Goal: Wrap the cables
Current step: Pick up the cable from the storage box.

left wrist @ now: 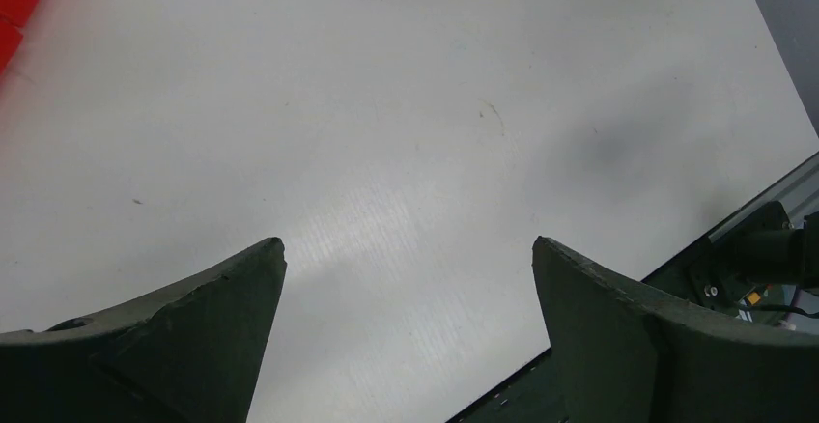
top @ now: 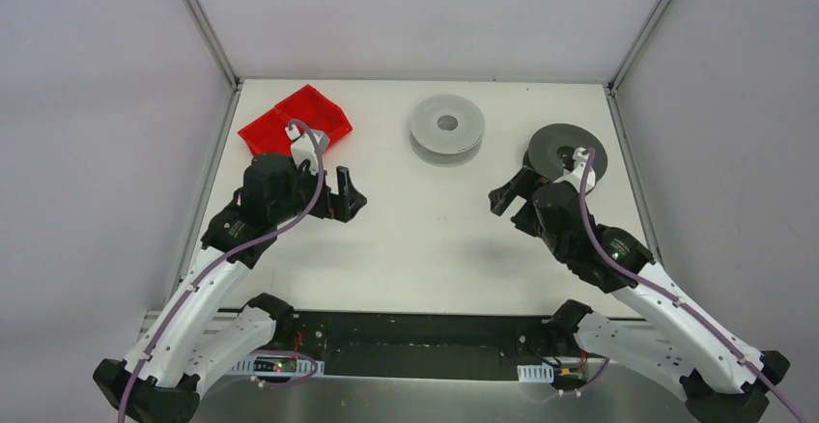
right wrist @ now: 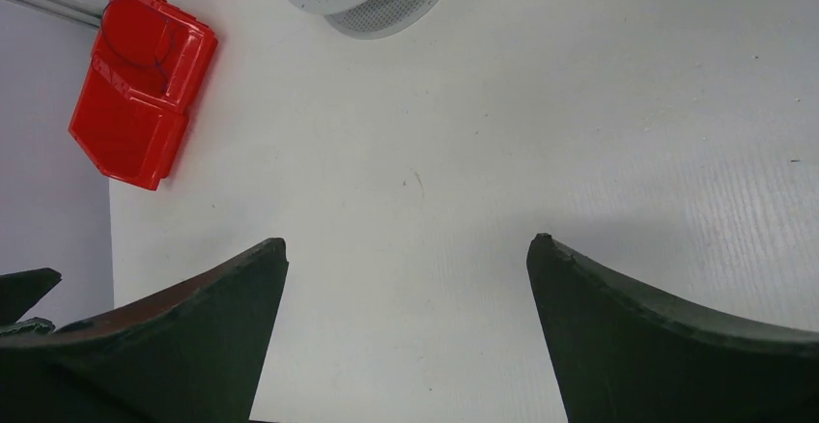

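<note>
Both arms hover over the white table [top: 435, 249] with nothing in hand: the left gripper [top: 349, 195] near the left edge and the right gripper [top: 506, 197] towards the right edge each have their fingers spread wide apart over bare tabletop. The cables [right wrist: 145, 54] show only as faint, thin dark curls inside the red bin [top: 295, 119] at the far left corner. A light grey spool [top: 446, 128] lies by the far edge and a dark spool [top: 565, 153] near the far right corner, just behind the right arm's wrist.
</note>
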`<state>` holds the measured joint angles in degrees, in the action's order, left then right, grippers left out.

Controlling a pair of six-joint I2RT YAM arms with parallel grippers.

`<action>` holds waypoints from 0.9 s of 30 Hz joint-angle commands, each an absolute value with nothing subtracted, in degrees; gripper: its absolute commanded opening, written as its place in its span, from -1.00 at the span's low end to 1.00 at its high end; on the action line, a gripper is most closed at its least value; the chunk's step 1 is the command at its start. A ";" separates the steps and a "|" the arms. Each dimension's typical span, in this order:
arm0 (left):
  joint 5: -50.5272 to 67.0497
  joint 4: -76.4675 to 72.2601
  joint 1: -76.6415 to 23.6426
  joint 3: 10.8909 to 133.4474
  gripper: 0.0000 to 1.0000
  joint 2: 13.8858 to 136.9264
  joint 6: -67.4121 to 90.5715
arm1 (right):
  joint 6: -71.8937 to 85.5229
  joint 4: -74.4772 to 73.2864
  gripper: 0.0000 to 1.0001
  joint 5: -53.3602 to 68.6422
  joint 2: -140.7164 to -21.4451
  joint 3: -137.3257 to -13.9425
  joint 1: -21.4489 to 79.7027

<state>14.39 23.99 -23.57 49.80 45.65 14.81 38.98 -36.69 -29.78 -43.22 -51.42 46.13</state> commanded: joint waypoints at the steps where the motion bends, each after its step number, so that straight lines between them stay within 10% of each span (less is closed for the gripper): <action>1: 13.23 23.73 -23.38 51.59 0.98 46.07 14.87 | 39.42 -35.53 0.99 -31.89 -41.71 -51.40 46.31; 15: -3.84 29.36 -20.62 57.29 0.93 55.12 19.73 | 35.44 -34.81 0.99 -33.01 -35.01 -48.72 46.31; 27: -3.19 34.71 -0.62 86.30 0.37 85.95 20.10 | 30.67 -29.16 0.96 -24.14 -21.48 -42.23 46.27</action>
